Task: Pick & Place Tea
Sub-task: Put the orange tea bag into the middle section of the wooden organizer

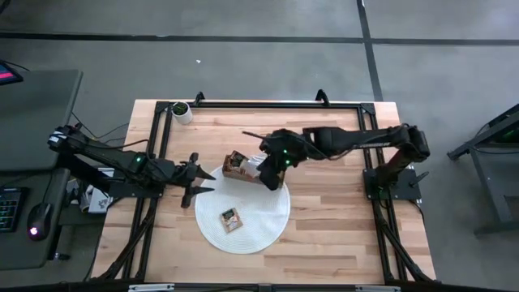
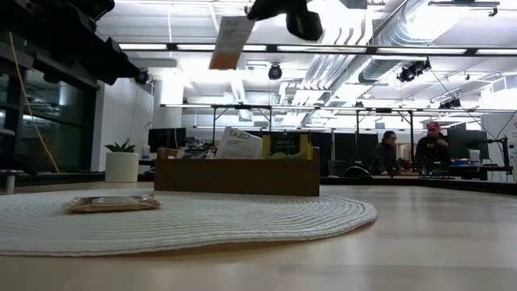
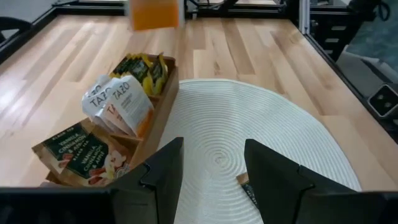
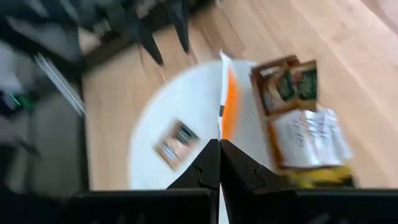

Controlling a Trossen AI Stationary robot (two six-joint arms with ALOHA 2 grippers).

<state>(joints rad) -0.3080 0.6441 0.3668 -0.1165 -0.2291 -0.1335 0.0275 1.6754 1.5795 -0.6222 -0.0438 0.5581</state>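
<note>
Dangling from my right gripper (image 4: 219, 144), whose fingers are pinched tight on it, an orange-and-white tea packet (image 4: 226, 102) hangs in the air above the brown wooden tray (image 1: 241, 177). I see that tray's compartments packed with upright flat packets (image 3: 118, 102), green, yellow and white. One more packet (image 1: 230, 218) lies flat on the round white woven mat (image 1: 263, 223), and my left gripper (image 1: 199, 180) waits partly open at the mat's edge.

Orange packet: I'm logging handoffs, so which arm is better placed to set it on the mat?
Right. Its gripper is shut on the orange packet above the tray at the mat edge; the left gripper is open, empty.
</note>
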